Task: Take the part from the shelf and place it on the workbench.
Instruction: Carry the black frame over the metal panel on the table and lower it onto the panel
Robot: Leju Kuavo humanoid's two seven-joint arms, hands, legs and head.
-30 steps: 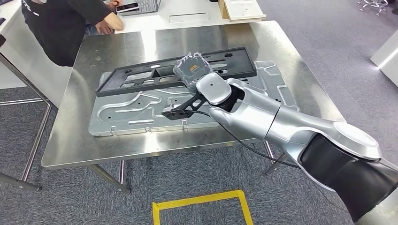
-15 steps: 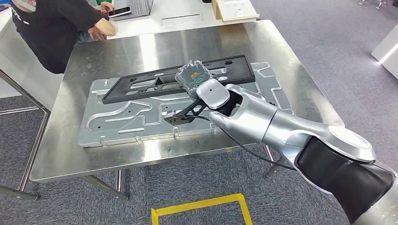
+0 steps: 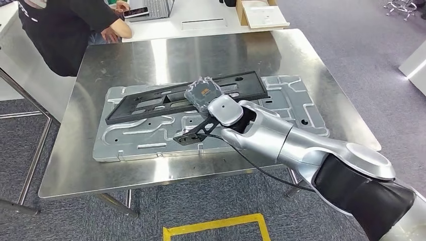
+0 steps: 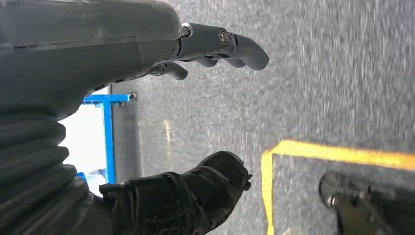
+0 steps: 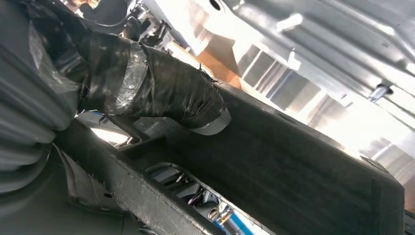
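From my station, nearest me is a yellow floor marking (image 3: 216,221), just short of the workbench (image 3: 166,55). My left hand (image 4: 215,46) hangs over the carpet, fingers loosely curled with nothing in them. My right hand (image 3: 203,90) reaches over the workbench and grips the black part (image 3: 150,98); the thumb (image 5: 171,98) presses its face. The part is held above a silver stamped plate (image 3: 281,100) mid-bench. Beyond the workbench's far edge, a person (image 3: 65,25) sits at a white desk (image 3: 201,20).
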